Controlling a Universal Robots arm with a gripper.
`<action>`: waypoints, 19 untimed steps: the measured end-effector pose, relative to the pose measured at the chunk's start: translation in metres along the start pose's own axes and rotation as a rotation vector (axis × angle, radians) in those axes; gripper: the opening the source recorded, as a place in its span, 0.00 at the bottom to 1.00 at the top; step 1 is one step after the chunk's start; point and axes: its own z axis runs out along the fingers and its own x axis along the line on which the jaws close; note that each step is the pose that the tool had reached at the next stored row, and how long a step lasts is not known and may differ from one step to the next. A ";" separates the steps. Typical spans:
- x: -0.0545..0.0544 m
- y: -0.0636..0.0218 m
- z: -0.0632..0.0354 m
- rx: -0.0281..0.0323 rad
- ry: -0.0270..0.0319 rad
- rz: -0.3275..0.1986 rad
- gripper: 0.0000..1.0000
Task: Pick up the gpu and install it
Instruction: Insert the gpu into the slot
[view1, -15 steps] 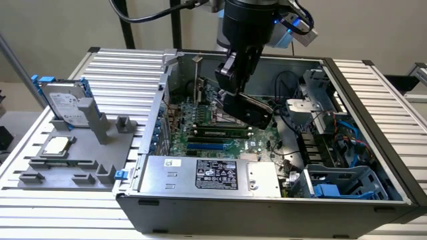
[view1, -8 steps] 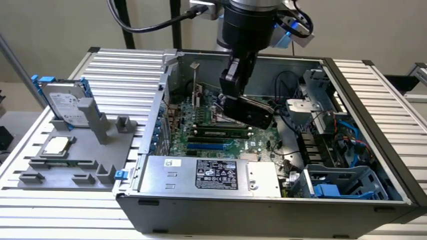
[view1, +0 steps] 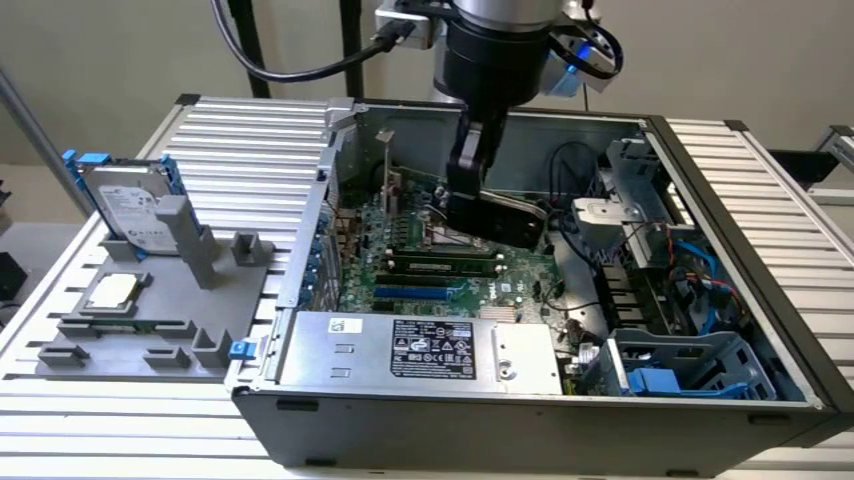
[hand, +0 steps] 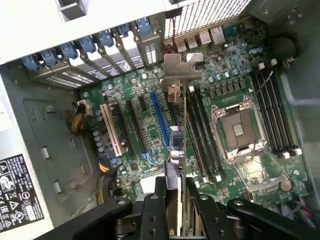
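gpu (hand: 179, 142) is up in the air inside the open grey metal computer case (view1: 534, 432): a thin flat card with a black face and a silver metal end bracket, seen edge-on from the wrist. Closest to that camera, the black two-finger gripper (hand: 179, 199) has its fingers (hand: 161, 200) pressed onto the card's two flat faces, pinching it along one long edge. Past the fingers the card runs out to the bracket. Below it sits the green motherboard (hand: 131, 167), with the long blue expansion slot (hand: 161, 117) just beside the card's line and the square silver CPU socket (hand: 239, 131) on the other side. The card looks apart from the board to me, not in any slot yet. Furthest off is the row of silver slot covers with blue clips (hand: 107, 40) at the case wall.

Handling-wise I'd guess it's light and stiff, so a pinch like this carries it fine. It's fragile though: thin board, little soldered parts, bare contacts on the bottom edge. Best held by the board's edge or bare flat areas, never the contact strip. Twisting it in a slot could crack something.
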 end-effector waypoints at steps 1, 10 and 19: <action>0.000 0.0004 0.0010 -0.0020 -0.0053 -0.013 0.00; 0.001 0.0014 0.0123 -0.0077 -0.0080 -0.165 0.00; 0.002 0.0033 0.0273 -0.0111 -0.0059 -0.291 0.00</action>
